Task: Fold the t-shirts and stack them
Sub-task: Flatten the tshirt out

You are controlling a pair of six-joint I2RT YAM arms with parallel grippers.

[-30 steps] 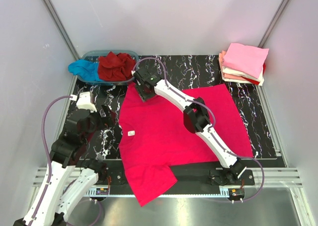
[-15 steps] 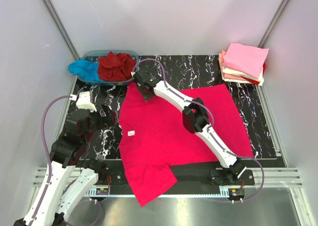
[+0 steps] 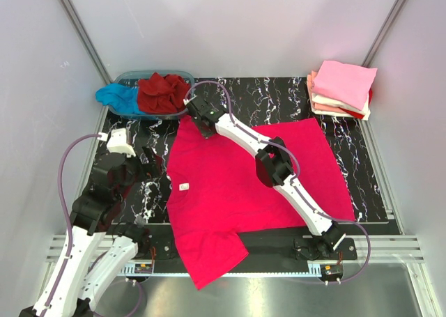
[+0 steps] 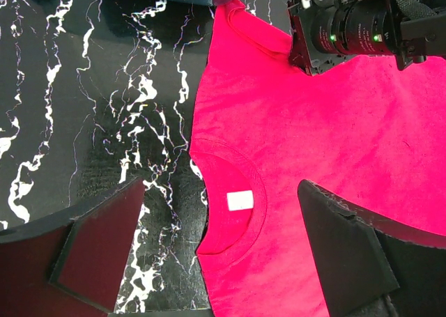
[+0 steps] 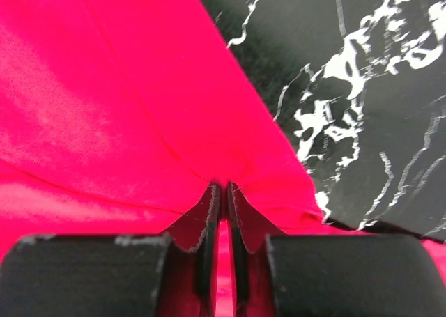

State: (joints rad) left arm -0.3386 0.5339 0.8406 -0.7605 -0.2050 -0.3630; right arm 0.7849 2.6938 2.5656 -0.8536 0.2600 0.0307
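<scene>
The right tool [image 3: 198,124] is pressed together on the pinkish-red tee [image 3: 258,184]. In the wrist view its two fingers stand almost touching, with a ridge of the red cloth [image 5: 104,87] pinched between the tips [image 5: 221,190]. The grip sits at the tee's 11 o'clock corner, on the far sleeve, right at the cloth's edge, with bare black marbled worktop [image 5: 362,122] just beyond at 1 o'clock.

The left tool [image 3: 144,158] is spread wide and holds nothing. It hangs over the worktop [image 3: 279,101] at 9 o'clock of the tee, and its wrist view looks down between the two dark fingers [image 4: 97,251] onto the collar [image 4: 230,191] and the white label [image 4: 240,200] inside it.

The tee lies spread flat across the middle of the worktop, collar toward 9 o'clock and hem toward 3 o'clock. Its near sleeve, at 7 o'clock, drapes over the worktop's near edge.

At 11 o'clock of the worktop stands a clear blue-tinted tub [image 3: 132,75]. A crumpled dark red tee [image 3: 162,92] sits in it, and a turquoise tee [image 3: 118,97] spills over its 9 o'clock side. At 2 o'clock, very close to the spread tee, rests a stack of folded tees [image 3: 345,87], pale pink on top, white and red beneath.
</scene>
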